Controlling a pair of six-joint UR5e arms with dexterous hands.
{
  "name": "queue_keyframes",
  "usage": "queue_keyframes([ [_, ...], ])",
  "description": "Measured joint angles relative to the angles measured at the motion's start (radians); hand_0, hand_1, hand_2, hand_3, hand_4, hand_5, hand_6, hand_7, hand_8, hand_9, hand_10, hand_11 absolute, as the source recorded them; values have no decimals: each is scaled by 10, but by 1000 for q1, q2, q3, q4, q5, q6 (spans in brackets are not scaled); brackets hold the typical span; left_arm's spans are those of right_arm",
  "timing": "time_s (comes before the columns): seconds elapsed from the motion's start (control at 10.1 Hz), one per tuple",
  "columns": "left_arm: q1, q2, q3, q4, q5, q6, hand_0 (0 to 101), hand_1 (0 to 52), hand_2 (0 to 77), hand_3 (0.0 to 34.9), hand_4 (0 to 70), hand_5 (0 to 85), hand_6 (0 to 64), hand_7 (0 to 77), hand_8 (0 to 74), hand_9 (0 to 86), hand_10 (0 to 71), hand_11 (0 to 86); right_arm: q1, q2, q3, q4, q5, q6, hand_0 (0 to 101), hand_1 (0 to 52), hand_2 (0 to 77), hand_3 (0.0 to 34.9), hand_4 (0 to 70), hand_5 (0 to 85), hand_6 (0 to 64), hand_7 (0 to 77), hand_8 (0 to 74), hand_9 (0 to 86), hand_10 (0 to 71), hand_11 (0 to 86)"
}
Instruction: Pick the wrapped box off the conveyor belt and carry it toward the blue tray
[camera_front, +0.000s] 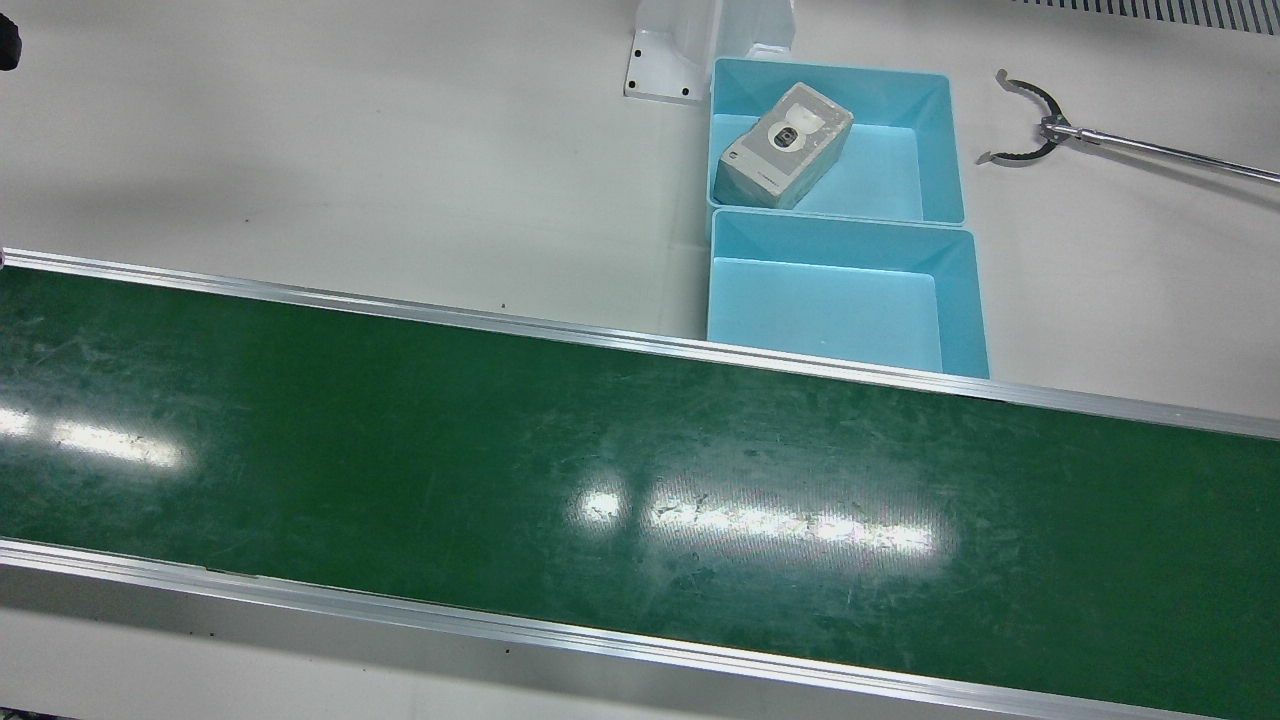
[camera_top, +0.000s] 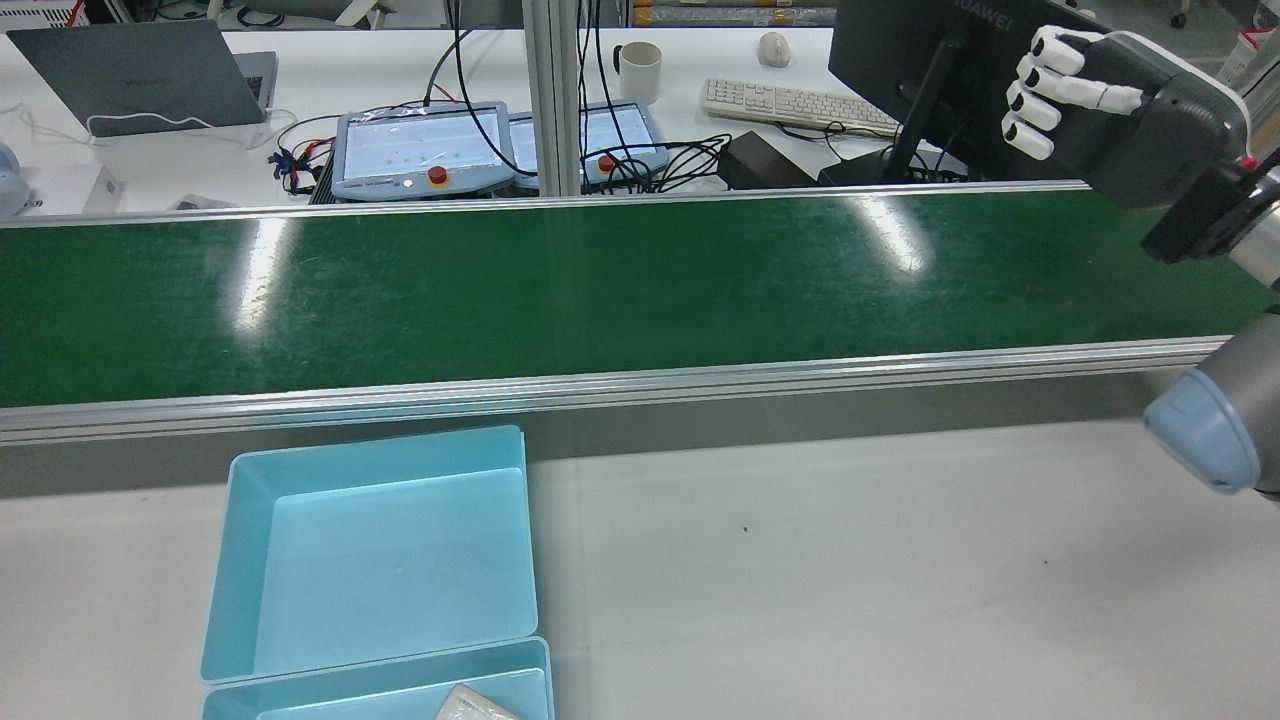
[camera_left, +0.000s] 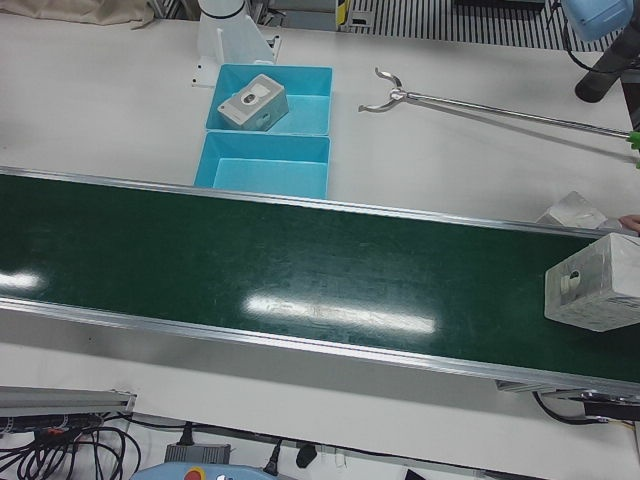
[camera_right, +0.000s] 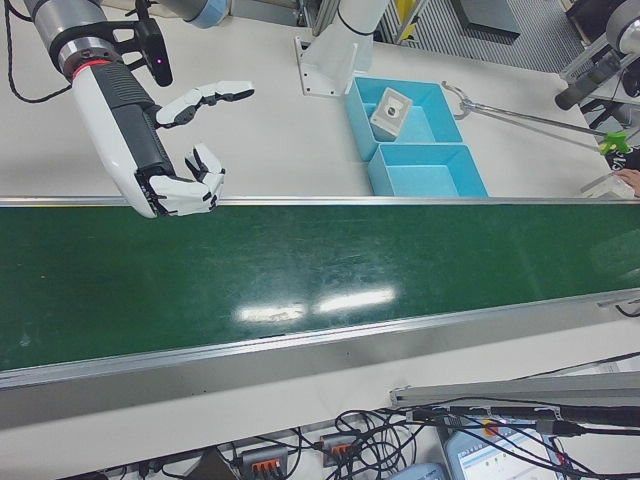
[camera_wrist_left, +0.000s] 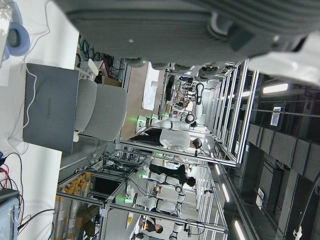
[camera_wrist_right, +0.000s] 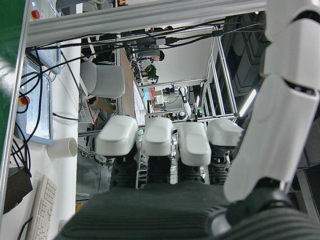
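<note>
Conveyor belt (camera_left: 300, 270): we see it bare in the front and rear views; only the left-front view reaches the end where a box rides
Right hand (camera_right: 180, 175): the right-front view shows it hanging over the belt's near rail, fingers (camera_right: 200, 98) loosely spread and grasping nothing; the rear view catches it only at the upper right edge
Left hand (camera_wrist_left: 200, 30): we see just a dark blurred part of it in its own camera, so we cannot tell how its fingers stand
Blue tray (camera_front: 845, 295): empty, just beside the belt's rail; a second blue tray (camera_front: 930, 130) touches its far side
Wrapped box (camera_left: 595, 283): on the belt at the left-front view's right edge, well apart from the trays
Second wrapped box (camera_front: 788, 145): lies tilted in the farther tray; its printing is too small to read
Grabber tool (camera_front: 1030, 125): on the table near the trays
Writing: we read "HUAWEI" on the monitor (camera_top: 900, 50) in the rear view and on the laptop (camera_wrist_left: 50, 107) in the left hand view
</note>
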Motion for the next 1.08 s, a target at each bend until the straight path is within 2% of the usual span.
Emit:
queue_keyframes([
  [0.59,0,0,0,0,0,0,0,0,11,0,0,11,0,5,5,0,5,0,-8,0,1,1,0,5,460,16,169,4,507,698,627,704,698,698,698,698],
  [1.08,0,0,0,0,0,0,0,0,5,0,0,11,0,5,5,0,5,0,-10,0,2,-3,1,-1,459,22,175,6,524,698,627,704,698,704,698,698],
])
